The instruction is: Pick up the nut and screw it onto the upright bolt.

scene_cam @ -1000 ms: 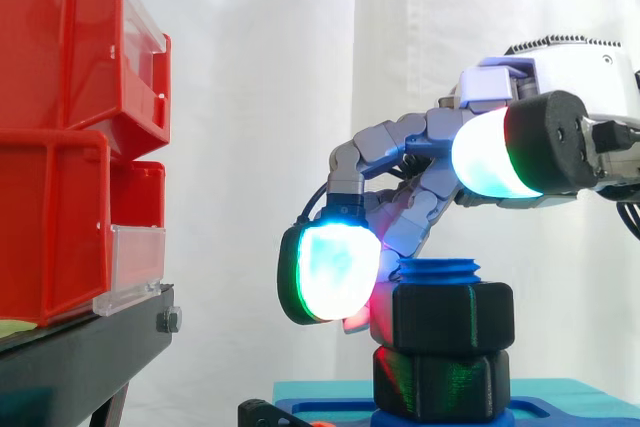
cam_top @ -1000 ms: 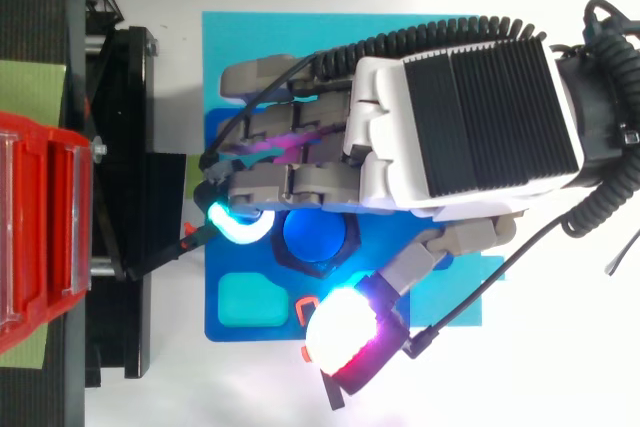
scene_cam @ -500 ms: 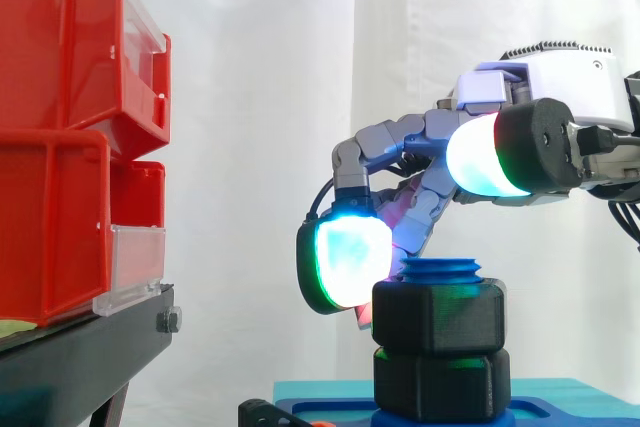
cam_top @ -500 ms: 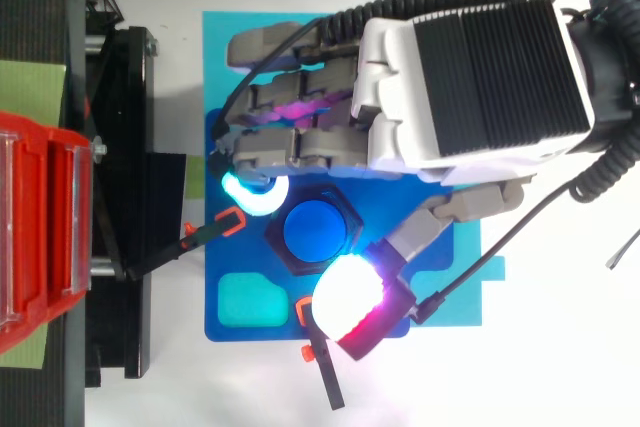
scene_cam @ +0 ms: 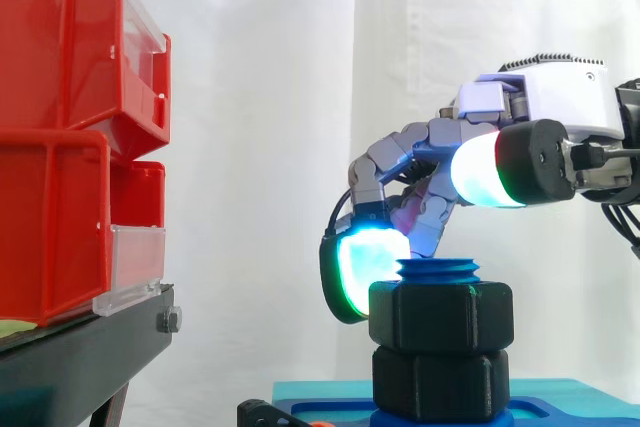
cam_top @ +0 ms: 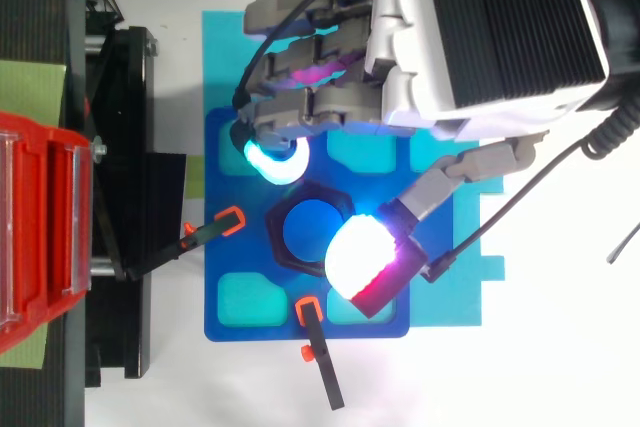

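A black hex nut (scene_cam: 440, 315) sits threaded on the upright blue bolt (scene_cam: 438, 269), above a second black hex piece (scene_cam: 440, 382) at the bolt's foot. From above, the bolt's top (cam_top: 308, 230) shows inside the nut (cam_top: 281, 239). My hand (cam_top: 480, 37) reaches in from the right with curled fingers. A cyan fingertip (scene_cam: 360, 262) rests against the nut's far left side. The thumb pad (scene_cam: 480, 169) hovers above the nut's near edge, not touching it.
The bolt stands on a blue baseplate (cam_top: 225, 277) with teal recesses. Two black clamps with orange tips (cam_top: 228, 219) (cam_top: 310, 312) lie on the plate beside the nut. Red bins (scene_cam: 60, 127) on a black stand (scene_cam: 80, 357) rise at the left.
My hand has swung toward the plate's far side. The cyan fingertip swept along the nut's side, and the nut has turned on the bolt.
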{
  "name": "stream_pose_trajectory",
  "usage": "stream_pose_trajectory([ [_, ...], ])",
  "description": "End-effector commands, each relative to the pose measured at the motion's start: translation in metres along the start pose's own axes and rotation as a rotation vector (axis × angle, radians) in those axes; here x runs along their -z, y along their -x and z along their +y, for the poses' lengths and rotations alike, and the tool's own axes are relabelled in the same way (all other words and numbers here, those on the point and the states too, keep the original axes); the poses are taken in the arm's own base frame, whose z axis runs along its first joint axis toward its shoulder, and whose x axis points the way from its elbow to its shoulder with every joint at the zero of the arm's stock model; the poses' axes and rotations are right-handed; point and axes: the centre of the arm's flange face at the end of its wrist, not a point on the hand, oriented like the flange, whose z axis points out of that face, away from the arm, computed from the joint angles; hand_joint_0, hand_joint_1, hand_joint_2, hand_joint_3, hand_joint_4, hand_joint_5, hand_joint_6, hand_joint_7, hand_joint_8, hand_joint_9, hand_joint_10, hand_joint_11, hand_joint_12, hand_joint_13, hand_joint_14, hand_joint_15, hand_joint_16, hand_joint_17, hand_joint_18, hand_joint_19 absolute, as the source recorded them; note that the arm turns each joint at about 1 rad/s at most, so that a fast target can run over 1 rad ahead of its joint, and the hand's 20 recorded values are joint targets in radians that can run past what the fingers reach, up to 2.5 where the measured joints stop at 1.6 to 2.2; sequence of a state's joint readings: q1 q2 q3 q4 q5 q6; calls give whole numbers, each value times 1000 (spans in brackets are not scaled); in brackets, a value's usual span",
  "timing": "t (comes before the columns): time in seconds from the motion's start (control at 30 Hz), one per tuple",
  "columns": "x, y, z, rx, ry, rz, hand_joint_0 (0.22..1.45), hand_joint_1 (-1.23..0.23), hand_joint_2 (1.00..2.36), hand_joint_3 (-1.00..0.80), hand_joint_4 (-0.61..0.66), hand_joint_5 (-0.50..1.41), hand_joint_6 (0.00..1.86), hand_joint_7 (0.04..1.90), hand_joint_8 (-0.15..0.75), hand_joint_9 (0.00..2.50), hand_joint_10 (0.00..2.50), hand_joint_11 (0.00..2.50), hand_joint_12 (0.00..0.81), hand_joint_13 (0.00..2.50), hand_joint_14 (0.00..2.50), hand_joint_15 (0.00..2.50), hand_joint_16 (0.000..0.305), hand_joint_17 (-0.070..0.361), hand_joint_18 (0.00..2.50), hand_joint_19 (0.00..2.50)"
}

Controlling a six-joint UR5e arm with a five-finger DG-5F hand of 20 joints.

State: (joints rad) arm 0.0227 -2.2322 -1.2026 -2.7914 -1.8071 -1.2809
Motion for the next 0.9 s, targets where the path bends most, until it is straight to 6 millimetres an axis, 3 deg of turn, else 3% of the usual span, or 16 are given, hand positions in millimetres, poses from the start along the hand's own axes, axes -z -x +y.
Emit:
stream_pose_trajectory([
  [0.0,2,1,-3,0,-1,3,536,-314,1000,-500,228,-40,760,916,320,1109,0,18,260,785,0,0,24,53,464,0],
  [0.13,2,5,-5,1,12,4,540,-318,1000,-500,179,-14,740,962,315,1170,0,34,254,817,2,0,23,52,509,0],
  [0.4,-2,25,-4,3,19,0,541,-319,1000,-500,205,-21,690,1083,317,1183,0,43,253,826,0,1,23,52,514,0],
  [0.57,-4,36,-3,7,16,5,536,-307,1000,-500,228,-14,505,1444,315,1156,0,45,257,814,0,8,24,54,496,0],
  [0.87,-9,38,2,27,27,-6,524,-296,1000,-500,256,-102,503,913,293,1022,0,0,281,743,1,0,28,63,453,0],
])
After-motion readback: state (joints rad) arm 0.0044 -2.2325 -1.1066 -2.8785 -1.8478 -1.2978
